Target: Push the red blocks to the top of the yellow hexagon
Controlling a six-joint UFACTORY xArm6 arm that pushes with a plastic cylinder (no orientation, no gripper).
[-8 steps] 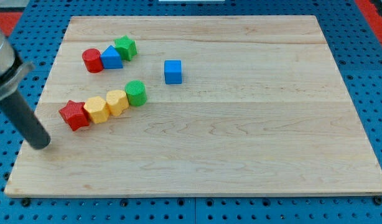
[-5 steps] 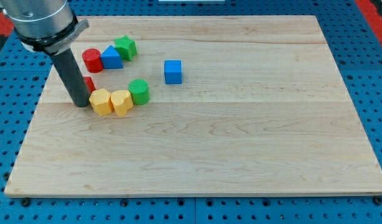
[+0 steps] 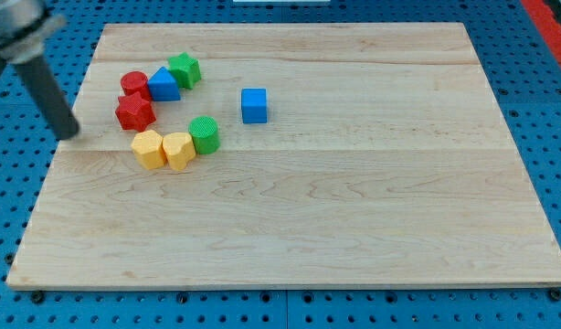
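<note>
- Pale wooden worktop [image 3: 354, 228] carried eight small blocks and no containers.
- Red star block [image 3: 134, 111] lay above the yellow hexagon block [image 3: 149, 149], apart from it.
- Red cylinder block [image 3: 133, 84] touched the star's upper edge and the blue triangular block [image 3: 164, 85]; a green star block [image 3: 184, 68] adjoined that.
- Second yellow block [image 3: 179, 150] and green cylinder block [image 3: 205, 134] lined up to the right of the hexagon; blue cube block [image 3: 254, 105] stood apart.
- No hand fitted; my tip [image 3: 70, 133] was moving, left of the red star, touching nothing.
</note>
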